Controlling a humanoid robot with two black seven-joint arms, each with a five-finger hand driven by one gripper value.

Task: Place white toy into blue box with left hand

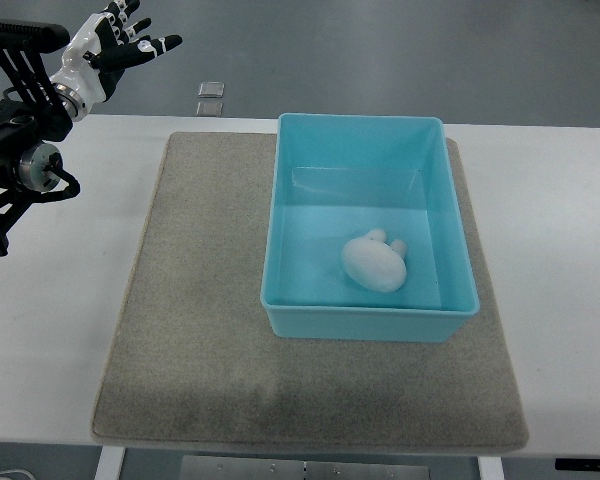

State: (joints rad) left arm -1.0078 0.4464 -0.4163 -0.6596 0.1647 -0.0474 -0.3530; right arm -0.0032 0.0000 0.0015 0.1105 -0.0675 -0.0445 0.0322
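Observation:
The white toy (pixel 375 262), a rounded plush shape with small ears, lies inside the blue box (pixel 365 315) near its front right part. The box stands on a grey mat (pixel 200 300). My left hand (pixel 120 40) is raised at the top left, beyond the table's far edge and well away from the box. Its black-and-white fingers are spread and hold nothing. The right arm does not show.
The white table (pixel 50 330) extends around the mat on all sides but the front. Two small square metal plates (pixel 211 97) lie on the floor beyond the table's far edge. The left arm's black linkage (pixel 20 150) hangs over the table's left part.

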